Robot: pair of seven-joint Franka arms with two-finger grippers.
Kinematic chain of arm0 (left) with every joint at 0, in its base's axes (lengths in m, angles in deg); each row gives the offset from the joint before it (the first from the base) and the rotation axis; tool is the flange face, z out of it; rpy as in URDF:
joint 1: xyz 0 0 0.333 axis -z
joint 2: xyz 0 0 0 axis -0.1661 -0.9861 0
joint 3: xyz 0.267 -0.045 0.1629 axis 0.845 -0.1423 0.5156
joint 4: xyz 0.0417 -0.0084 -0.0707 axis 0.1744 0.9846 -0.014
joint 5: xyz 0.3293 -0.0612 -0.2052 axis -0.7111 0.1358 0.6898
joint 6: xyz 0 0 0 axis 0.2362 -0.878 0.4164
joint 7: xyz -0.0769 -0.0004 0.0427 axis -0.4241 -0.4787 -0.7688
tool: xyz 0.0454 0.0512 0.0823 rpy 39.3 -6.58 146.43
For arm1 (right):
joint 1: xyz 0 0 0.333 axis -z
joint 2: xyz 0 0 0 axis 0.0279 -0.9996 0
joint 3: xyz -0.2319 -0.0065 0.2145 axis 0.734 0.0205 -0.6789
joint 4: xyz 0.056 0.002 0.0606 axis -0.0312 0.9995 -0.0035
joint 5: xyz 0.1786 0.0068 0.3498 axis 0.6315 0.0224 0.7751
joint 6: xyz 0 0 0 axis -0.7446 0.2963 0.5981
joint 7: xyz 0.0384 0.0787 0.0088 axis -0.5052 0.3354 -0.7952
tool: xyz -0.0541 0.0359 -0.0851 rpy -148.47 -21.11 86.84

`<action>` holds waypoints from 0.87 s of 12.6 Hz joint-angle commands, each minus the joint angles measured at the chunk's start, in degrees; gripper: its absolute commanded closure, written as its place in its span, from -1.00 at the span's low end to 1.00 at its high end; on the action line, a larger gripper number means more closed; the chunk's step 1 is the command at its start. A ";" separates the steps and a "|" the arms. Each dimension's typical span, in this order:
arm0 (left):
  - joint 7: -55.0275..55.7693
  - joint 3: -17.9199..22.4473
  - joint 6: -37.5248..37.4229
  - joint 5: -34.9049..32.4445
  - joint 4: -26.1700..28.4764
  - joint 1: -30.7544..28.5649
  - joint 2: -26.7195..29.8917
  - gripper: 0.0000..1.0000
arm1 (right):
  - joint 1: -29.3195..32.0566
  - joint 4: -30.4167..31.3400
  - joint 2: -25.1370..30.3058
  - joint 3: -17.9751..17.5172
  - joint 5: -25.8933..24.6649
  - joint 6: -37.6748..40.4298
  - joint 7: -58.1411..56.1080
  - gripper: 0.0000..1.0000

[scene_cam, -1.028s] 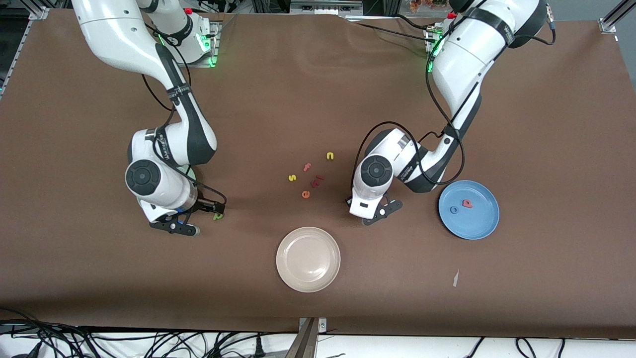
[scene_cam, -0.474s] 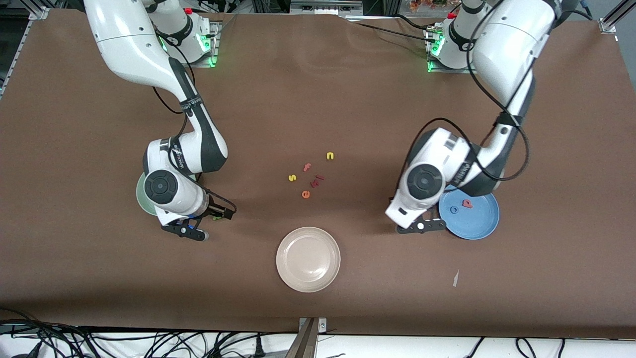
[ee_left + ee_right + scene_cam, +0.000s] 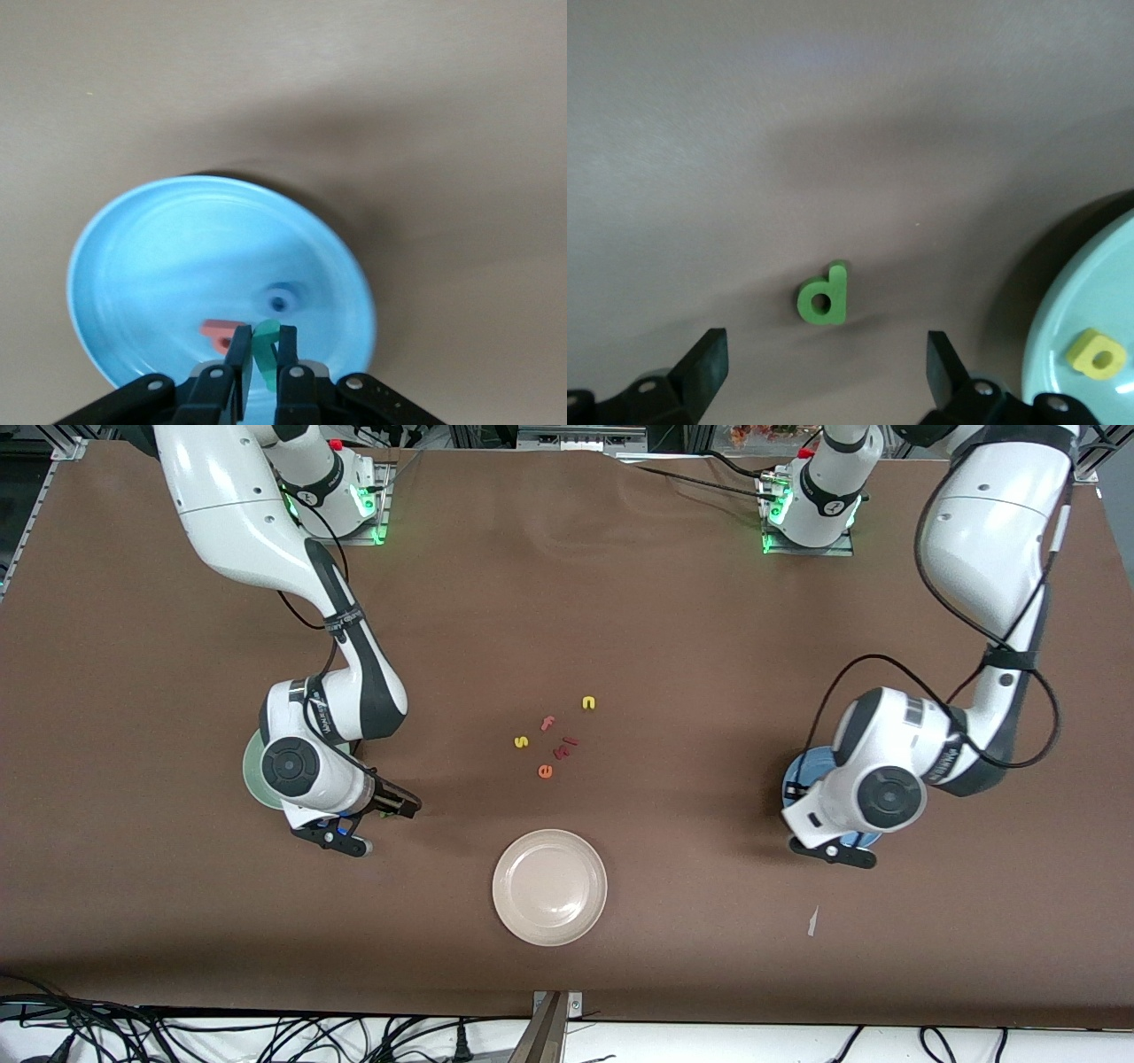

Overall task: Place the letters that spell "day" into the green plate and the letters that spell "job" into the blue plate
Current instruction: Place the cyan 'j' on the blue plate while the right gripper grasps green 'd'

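Left pincer [image 3: 260, 352] clamped on teal "j" [image 3: 264, 341] over blue plate [image 3: 142, 257], right pincer [image 3: 824, 359] spread wide above green "d" [image 3: 824, 297]

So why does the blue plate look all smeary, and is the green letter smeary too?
Left wrist view: the blue plate is blurred, its rim smeared, with a dark shadow beside it. Right wrist view: the green letter is crisp-edged. Front view: sharp, evenly lit.

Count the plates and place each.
3: the green plate toward the right arm's end, the beige plate nearest the front camera, the blue plate under the left gripper.
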 commanded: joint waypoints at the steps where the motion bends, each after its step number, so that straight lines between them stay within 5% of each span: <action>1: -2.90 -0.48 4.52 -1.58 2.58 -1.75 -1.08 0.63 | -0.34 -2.11 -2.56 -0.01 0.65 -0.17 0.67 -0.99; 2: -2.90 -0.39 5.48 -1.58 2.49 -1.84 -1.96 0.53 | -0.51 -2.11 -2.83 -0.01 0.56 -1.05 0.93 -0.98; 3: -3.08 -0.39 6.53 -1.58 2.66 -2.19 -2.32 -0.02 | -0.60 -2.11 -3.09 -0.01 0.47 -1.32 0.84 -0.93; 4: -3.95 -0.39 6.63 -1.58 2.49 -2.54 -2.85 -0.92 | -0.52 -2.11 -3.09 -0.01 0.47 -1.32 0.58 -0.74; 11: -4.83 -2.93 1.55 -0.52 1.87 -1.49 4.51 -1.00 | -0.08 -2.11 -3.18 0.08 0.39 -1.93 -0.73 -0.57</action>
